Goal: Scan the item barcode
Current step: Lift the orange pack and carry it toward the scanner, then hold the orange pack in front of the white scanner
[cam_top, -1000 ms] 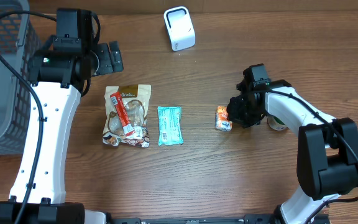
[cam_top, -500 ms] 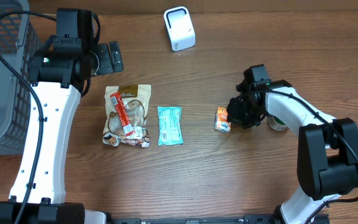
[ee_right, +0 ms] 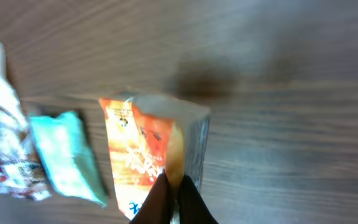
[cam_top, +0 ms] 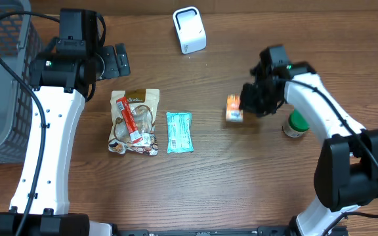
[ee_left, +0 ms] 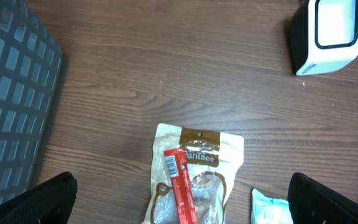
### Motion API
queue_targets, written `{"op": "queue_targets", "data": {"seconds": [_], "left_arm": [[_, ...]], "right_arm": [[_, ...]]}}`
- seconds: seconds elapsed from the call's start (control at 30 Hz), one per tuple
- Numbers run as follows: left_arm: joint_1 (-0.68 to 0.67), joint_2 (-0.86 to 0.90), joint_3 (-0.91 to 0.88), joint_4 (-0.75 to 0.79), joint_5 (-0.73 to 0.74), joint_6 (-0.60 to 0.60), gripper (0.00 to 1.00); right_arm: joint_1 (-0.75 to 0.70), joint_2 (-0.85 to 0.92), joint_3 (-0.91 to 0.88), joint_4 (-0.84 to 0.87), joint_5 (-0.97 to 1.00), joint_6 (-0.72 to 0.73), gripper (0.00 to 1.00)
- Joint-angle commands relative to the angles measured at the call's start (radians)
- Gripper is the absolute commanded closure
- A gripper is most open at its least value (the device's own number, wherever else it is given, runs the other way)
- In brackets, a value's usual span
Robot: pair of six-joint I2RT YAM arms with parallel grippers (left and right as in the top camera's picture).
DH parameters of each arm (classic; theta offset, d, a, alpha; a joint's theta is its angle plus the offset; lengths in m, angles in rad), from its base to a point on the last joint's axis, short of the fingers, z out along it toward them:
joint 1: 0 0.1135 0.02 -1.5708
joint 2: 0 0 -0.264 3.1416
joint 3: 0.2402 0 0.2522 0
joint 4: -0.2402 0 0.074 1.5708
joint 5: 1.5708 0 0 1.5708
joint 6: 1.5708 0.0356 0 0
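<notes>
One orange packet point(cam_top: 234, 109), pinched in right hand point(ee_right: 174, 198), long axis lying near-to-far.

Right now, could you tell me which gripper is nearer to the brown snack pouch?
Left. The left gripper sits open just beyond the brown snack pouch, at its top edge; the right gripper, shut on the orange packet, is farther off, past the teal packet.

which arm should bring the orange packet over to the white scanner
Right. The right gripper is shut on the orange packet, and bare table lies between it and the white scanner. The left gripper hangs open and empty near the brown snack pouch.
</notes>
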Motion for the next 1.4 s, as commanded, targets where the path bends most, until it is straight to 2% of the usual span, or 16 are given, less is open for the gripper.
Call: {"op": "queue_targets", "data": {"seconds": [0.0,0.27,0.47,0.7,0.87,1.27,1.37], "left_arm": [[0.001,0.002,0.013,0.001,-0.009,-0.013,0.00],[0.001,0.002,0.013,0.001,-0.009,-0.013,0.00],[0.001,0.002,0.013,0.001,-0.009,-0.013,0.00],[0.001,0.002,0.013,0.001,-0.009,-0.013,0.00],[0.001,0.002,0.013,0.001,-0.009,-0.013,0.00],[0.001,0.002,0.013,0.001,-0.009,-0.013,0.00],[0.001,0.002,0.013,0.001,-0.009,-0.013,0.00]], "right_arm": [[0.004,-0.042,0.169,-0.063,0.042,-0.002,0.96],[0.004,-0.042,0.525,-0.288,0.151,-0.003,0.96],[0.004,-0.042,0.688,-0.280,0.256,-0.034,0.97],[0.021,-0.016,0.694,-0.111,0.302,-0.148,0.96],[0.079,0.040,0.679,0.059,0.460,-0.208,0.96],[0.228,0.287,0.679,0.517,0.797,-0.438,0.96],[0.248,0.355,0.679,0.640,0.822,-0.550,0.96]]}}
